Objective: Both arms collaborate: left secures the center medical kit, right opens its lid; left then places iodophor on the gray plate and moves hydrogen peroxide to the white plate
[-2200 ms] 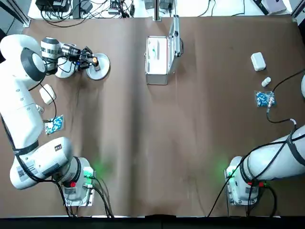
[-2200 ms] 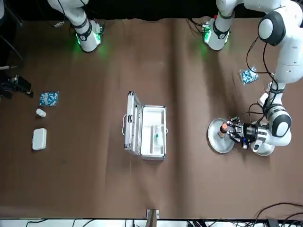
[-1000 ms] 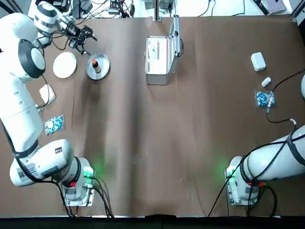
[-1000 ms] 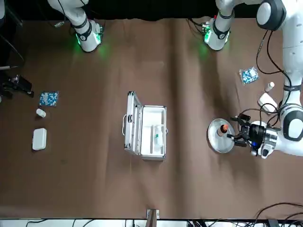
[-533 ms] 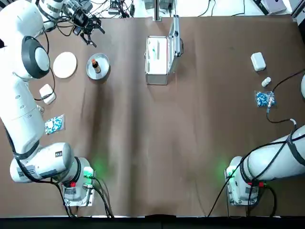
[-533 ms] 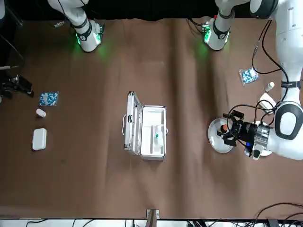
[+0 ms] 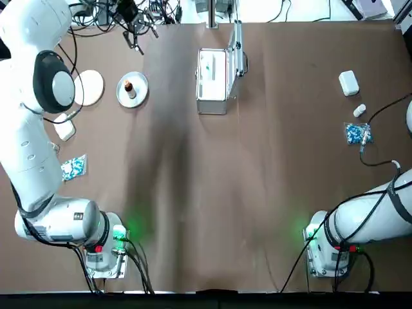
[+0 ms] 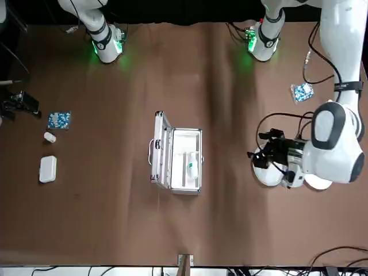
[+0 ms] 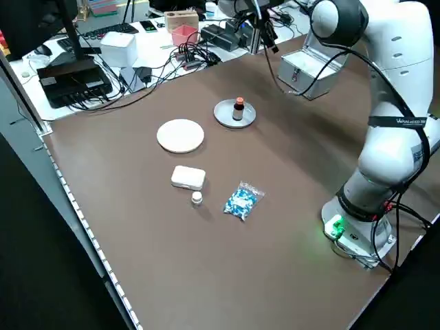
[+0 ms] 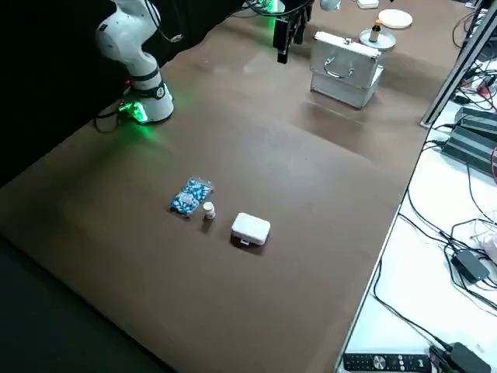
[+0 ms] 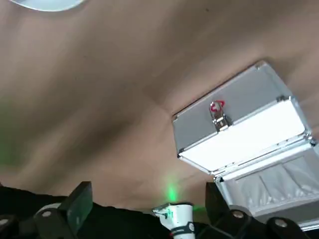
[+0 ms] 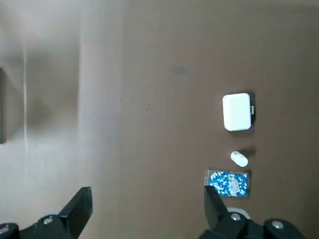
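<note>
**A:** Start overhead. Where is the left gripper?

**B:** At the table's far edge, well clear of the surface, beyond the gray plate. Its fingers are spread and carry nothing. The iodophor, a small brown bottle with an orange cap, stands upright on the gray plate, nearer the robot than the gripper. The white plate lies bare just left of the gray one.

**A:** And from the front?

**B:** The kit sits mid-table with its lid upright. A small bottle with green print lies inside the tray. The left gripper hangs over the inner rim of the gray plate, and the arm hides the iodophor here.

**A:** Left side view?

**B:** The iodophor stands on the gray plate, white plate beside it, and the left gripper is high up near the kit.

**A:** The wrist cameras?

**B:** The left wrist view shows its own fingers wide apart with nothing between them, the open kit off to one side. The right wrist view shows the right gripper gaping and empty over bare table, with a white box, a small vial and a blue pill packet beyond.
</note>
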